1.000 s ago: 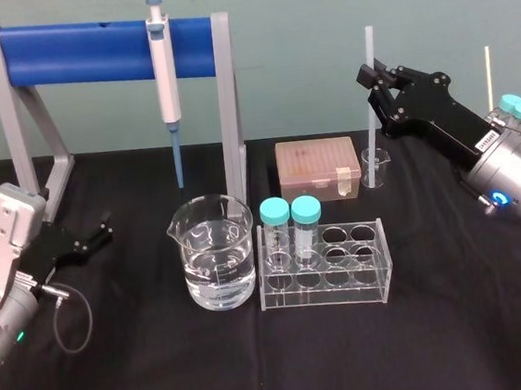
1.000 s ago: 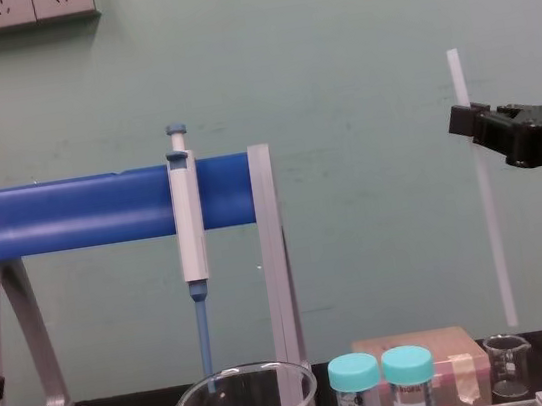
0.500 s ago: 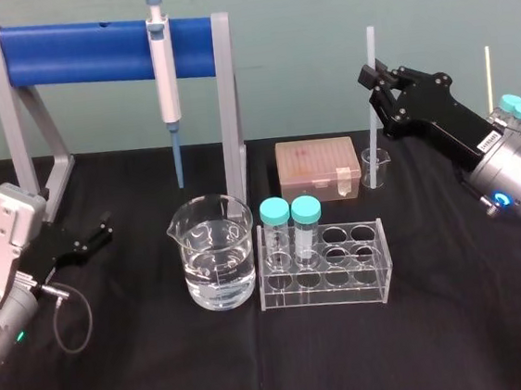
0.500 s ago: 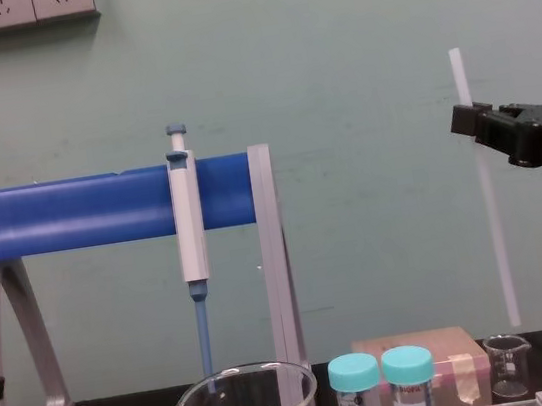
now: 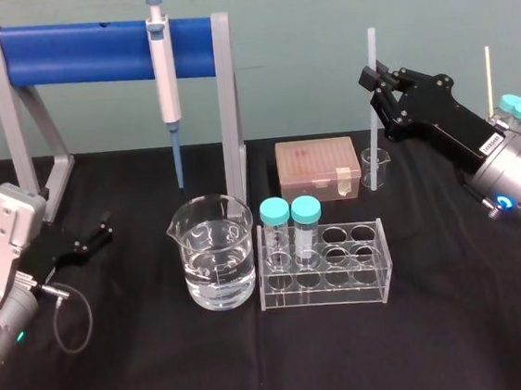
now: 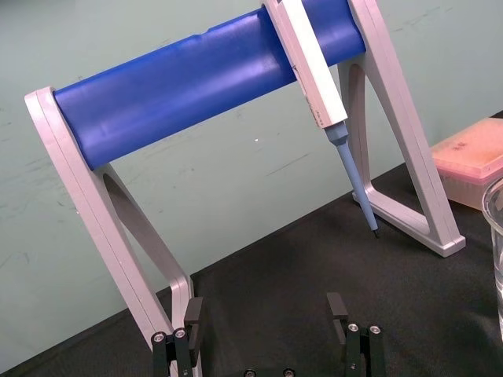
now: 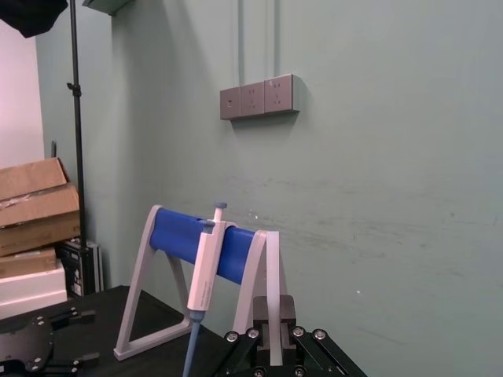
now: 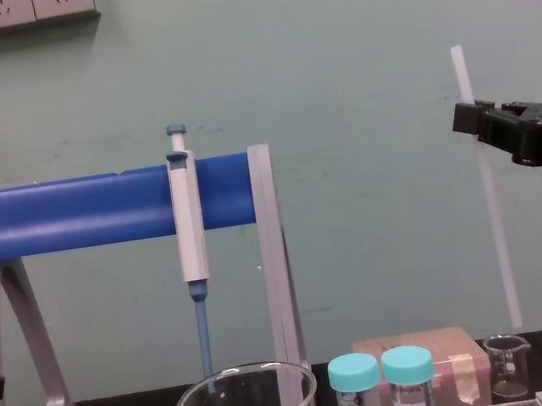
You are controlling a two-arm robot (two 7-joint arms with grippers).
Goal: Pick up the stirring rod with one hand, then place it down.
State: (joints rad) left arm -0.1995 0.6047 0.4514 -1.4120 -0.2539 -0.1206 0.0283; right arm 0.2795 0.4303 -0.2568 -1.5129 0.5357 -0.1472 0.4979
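The right gripper point(image 5: 372, 81) is clamped on the stirring rod point(image 5: 371, 137), holding it upright with its lower end in the air in front of the small glass beaker point(image 5: 376, 166) — the pick-up looks done. Next comes a straight, steady lowering — then release. The left gripper point(image 5: 97, 235) sits parked at the left, its jaws spread.

Translucent white stirring rod point(image 5: 370, 151), black right hand point(image 5: 375, 85), blue-and-grey rack point(image 5: 78, 53), teal tube caps point(image 5: 274, 212), black tabletop point(image 5: 167, 372)

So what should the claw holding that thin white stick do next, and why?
Probably lower it straight down: the right gripper is shut on the thin white translucent stirring rod, upright, its lower end hanging in front of the small glass beaker. The left gripper rests open at far left.
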